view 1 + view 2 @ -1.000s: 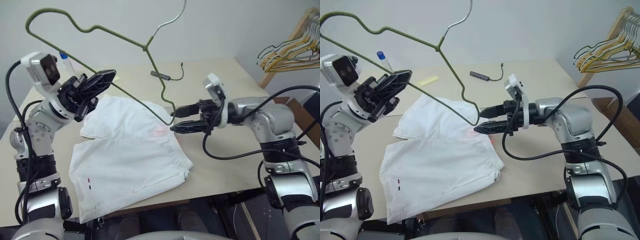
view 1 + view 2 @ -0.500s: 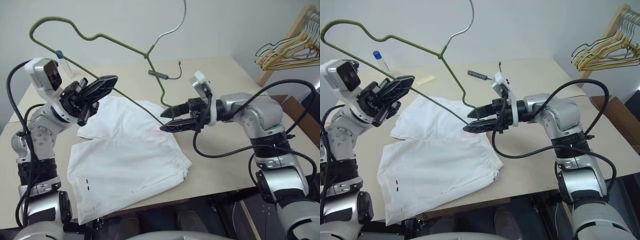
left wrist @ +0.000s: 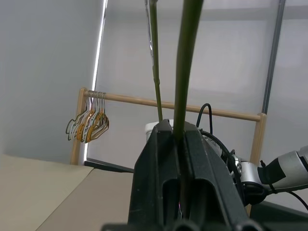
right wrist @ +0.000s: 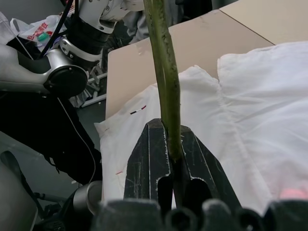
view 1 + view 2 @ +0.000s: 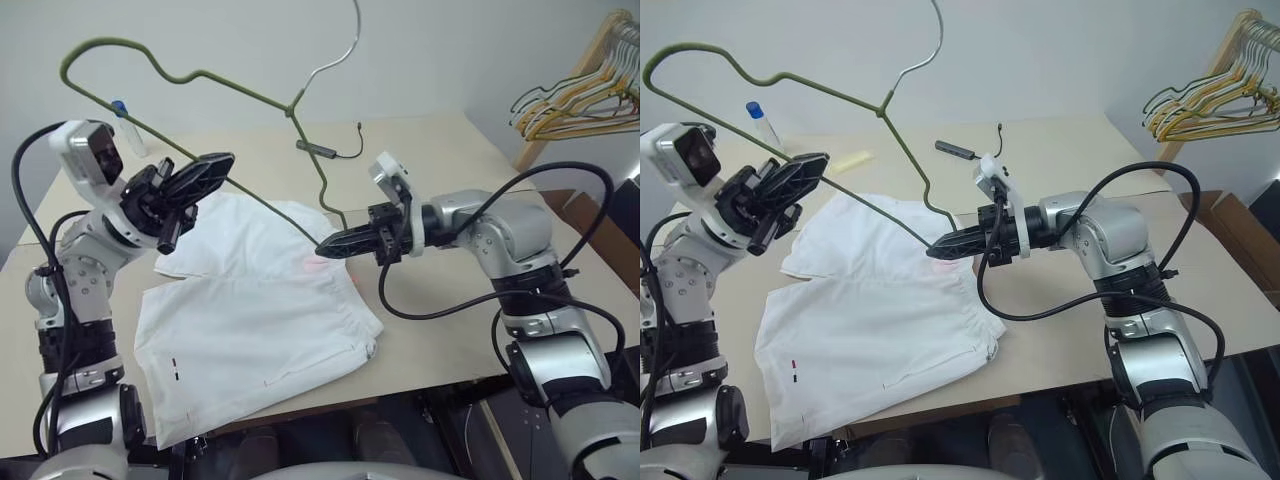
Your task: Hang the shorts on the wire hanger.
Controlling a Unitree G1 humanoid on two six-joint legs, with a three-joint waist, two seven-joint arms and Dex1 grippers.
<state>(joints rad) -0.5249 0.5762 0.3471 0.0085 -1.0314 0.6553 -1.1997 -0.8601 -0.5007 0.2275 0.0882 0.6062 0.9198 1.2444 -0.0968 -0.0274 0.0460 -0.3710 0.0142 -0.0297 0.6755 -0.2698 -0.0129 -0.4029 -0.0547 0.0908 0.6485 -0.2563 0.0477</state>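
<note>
Shorts (image 5: 250, 310) lie white and flat; both hands (image 5: 205, 172) (image 5: 332, 245) pinch the olive wire hanger (image 5: 215, 78).

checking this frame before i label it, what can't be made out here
- Wire hanger: the corner gripped by the right hand is covered by its closed fingers in the head views.
- Wire hanger hook tip: cut off by the top edge of the left eye view.
- Shorts: the marks near the hem are too small to read.
- Left hand: the left wrist view shows the wire between its fingers, but not how far it reaches in.
</note>
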